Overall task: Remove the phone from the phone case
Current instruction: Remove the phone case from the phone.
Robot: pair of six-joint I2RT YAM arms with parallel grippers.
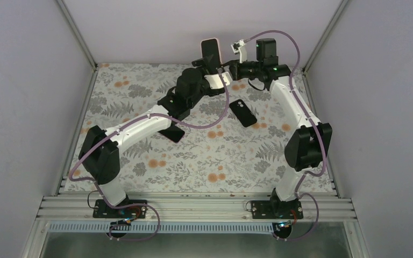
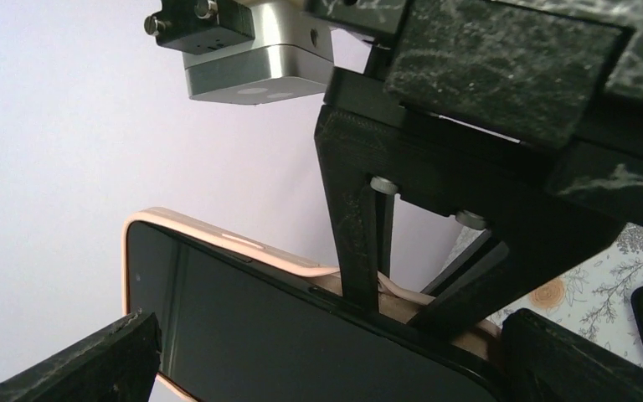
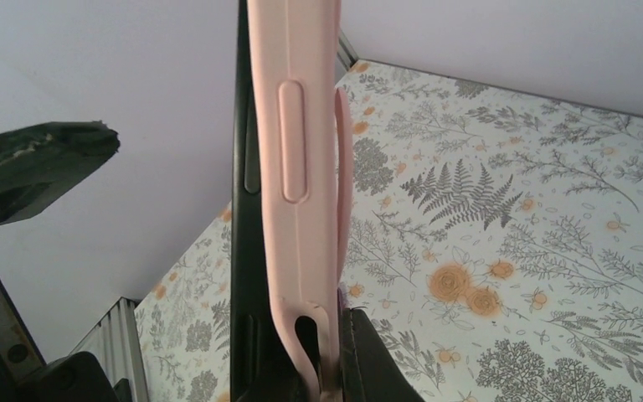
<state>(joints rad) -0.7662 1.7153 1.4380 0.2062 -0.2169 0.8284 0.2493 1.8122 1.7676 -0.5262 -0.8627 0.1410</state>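
A flat black phone-like slab point(image 1: 242, 113) lies apart on the floral-patterned worktop point(image 1: 156, 172). Beyond it, raised above the far edge, the left end effector point(image 2: 326, 343) is open around the dark-screened phone point(image 2: 251, 335), which stands upright in its soft pink phone case point(image 3: 297, 167). The right end effector point(image 2: 389, 297) pinches the case's side lip. I judge the peeling step is in hand. Next, the lip needs pulling away while the left grips firmly.

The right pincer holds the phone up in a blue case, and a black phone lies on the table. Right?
No: the case is pink, not blue; see the right wrist view. The right pincer does hold the phone up, and a black phone lies on the table.
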